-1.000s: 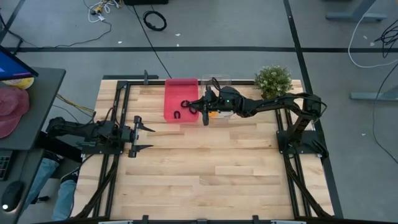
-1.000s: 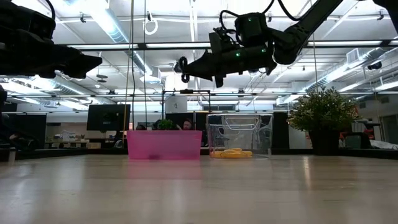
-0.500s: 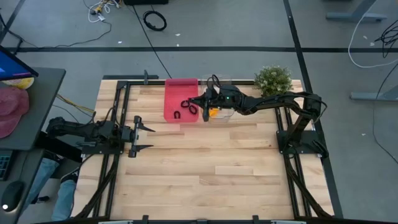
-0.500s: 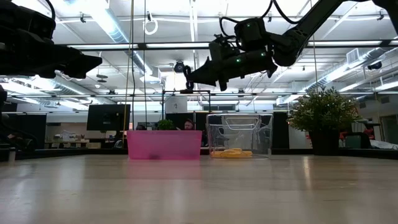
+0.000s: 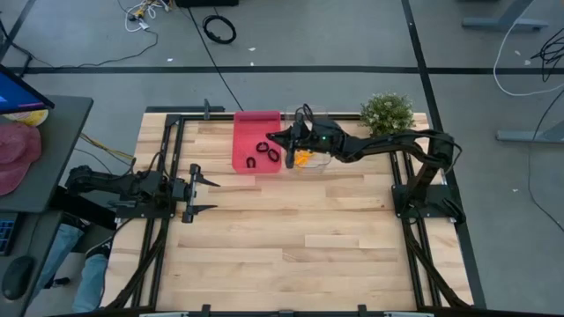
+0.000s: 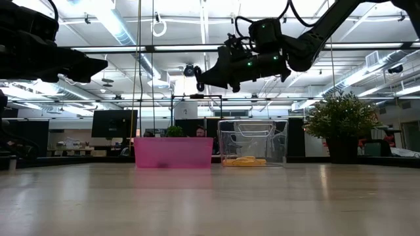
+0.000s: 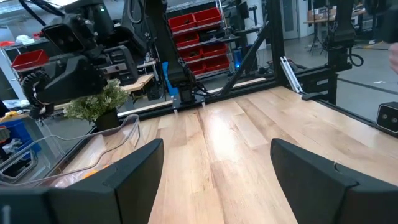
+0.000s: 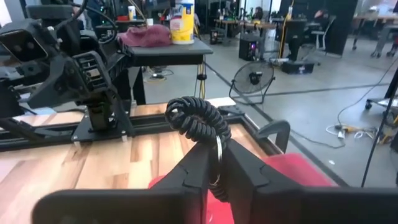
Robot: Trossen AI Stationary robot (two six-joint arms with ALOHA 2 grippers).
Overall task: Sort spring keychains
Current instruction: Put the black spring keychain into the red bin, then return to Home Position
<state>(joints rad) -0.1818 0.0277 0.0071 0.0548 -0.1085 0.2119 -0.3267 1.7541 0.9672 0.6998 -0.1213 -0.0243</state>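
Right gripper [image 5: 280, 141] sits upper centre of the high view, above the right edge of the pink bin [image 5: 249, 123], jaws clenched on a black spring keychain [image 8: 198, 119]. Three black keychains [image 5: 261, 154] lie inside the bin; orange keychains [image 6: 244, 161] lie in the clear bin [image 6: 252, 141] adjacent. Left gripper [image 5: 204, 194] waits at centre left, jaws released. Table [image 5: 291, 246] lies bare towards the lower frame.

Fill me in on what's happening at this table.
The right claw is shut on a black spring keychain, carrying it above the pink bin, where three black keychains already lie. Orange keychains sit in the clear bin beside it. The left claw waits open at the table's left side.
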